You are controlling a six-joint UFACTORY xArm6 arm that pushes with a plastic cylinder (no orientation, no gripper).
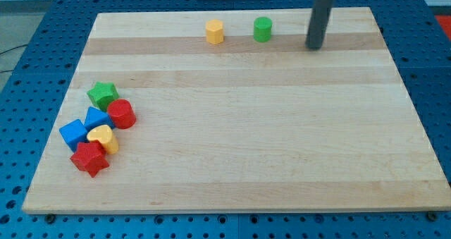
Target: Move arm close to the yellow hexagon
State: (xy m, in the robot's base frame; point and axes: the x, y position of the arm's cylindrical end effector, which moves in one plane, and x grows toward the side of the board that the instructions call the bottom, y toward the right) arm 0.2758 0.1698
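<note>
The yellow hexagon (pixel 215 32) stands near the top edge of the wooden board, left of centre. A green cylinder (pixel 263 29) stands just to its right. My tip (pixel 313 47) rests on the board near the top right, to the right of the green cylinder and well to the right of the yellow hexagon. It touches no block.
A cluster of blocks lies at the view's lower left: a green star (pixel 103 94), a red cylinder (pixel 121 114), two blue blocks (pixel 97 118) (pixel 73 135), a yellow heart (pixel 103 137) and a red star (pixel 90 158). The wooden board (pixel 246 126) lies on a blue perforated table.
</note>
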